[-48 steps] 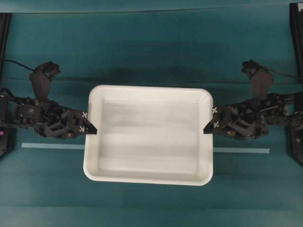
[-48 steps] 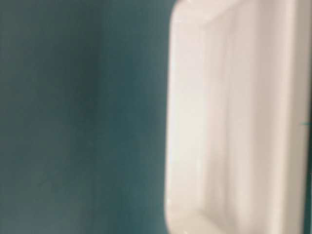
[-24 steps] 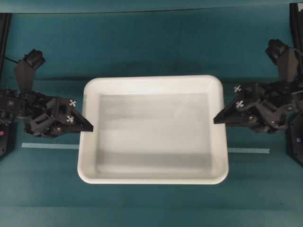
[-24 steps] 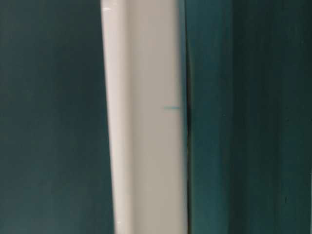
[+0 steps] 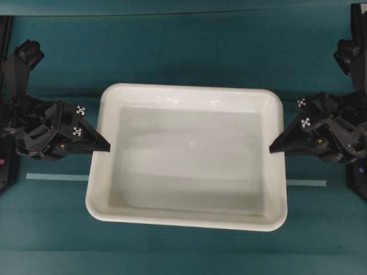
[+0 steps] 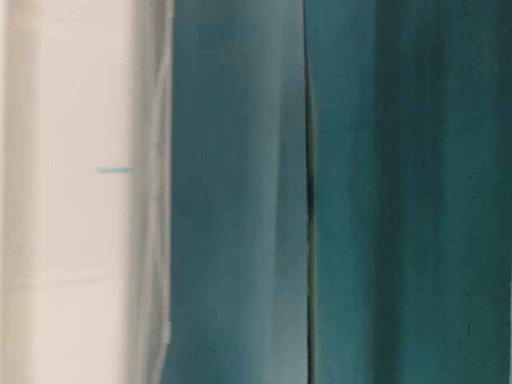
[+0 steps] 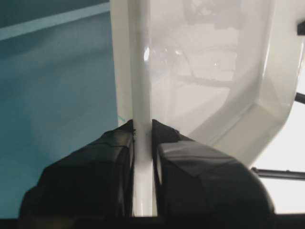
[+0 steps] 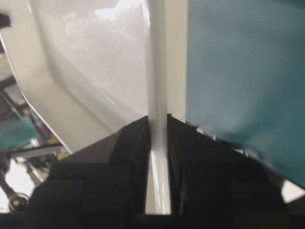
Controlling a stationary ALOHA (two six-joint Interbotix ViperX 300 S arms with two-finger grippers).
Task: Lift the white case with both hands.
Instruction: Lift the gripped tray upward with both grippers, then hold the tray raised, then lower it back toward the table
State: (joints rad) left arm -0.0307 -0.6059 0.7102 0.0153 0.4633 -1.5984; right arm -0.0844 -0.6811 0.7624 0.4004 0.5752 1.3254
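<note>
Fingers of the left gripper pinched narrow on the left rim of the white case; left wrist view shows the rim wall clamped between both pads, touching each side. Right gripper same deal, fingers nearly closed on the case's right rim, thin rim edge sandwiched between the pads. Case hangs between the two grippers over the middle of the teal table, long sides running left-right, near edge looks larger, slightly tilted. Inside of case bare, glossy. Pale tape strip on the table passes under the case, showing at both sides. Table-level view blurred: white case side at left, teal surface beyond.
</note>
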